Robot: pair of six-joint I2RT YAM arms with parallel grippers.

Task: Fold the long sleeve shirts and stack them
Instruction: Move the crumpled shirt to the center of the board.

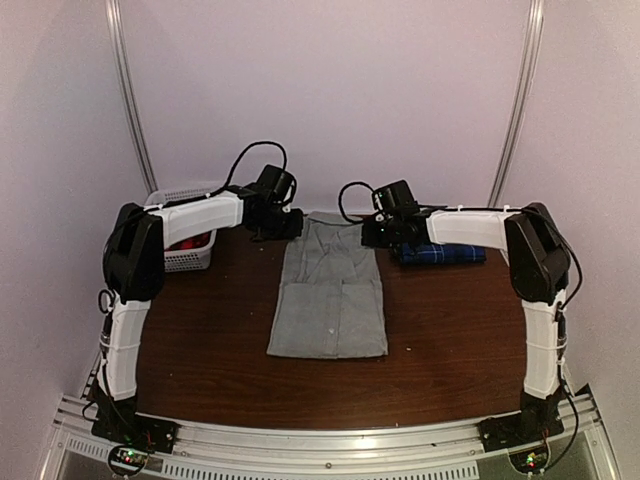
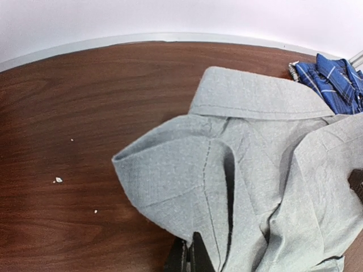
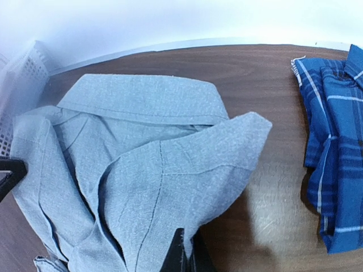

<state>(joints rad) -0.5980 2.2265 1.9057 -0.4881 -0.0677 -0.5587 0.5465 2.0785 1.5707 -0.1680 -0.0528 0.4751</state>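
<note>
The grey shirt lies in the middle of the table with its far end held up. Its long axis runs from the table's near edge to the far edge, with the collar pointing to the far edge. At that far end I have the left gripper pinched shut on the left shoulder fabric and the right gripper likewise on the right. Judgement: the fold must draw the collar toward the near edge, along that axis. The plaid shirt sits folded at the table's far right.
</note>
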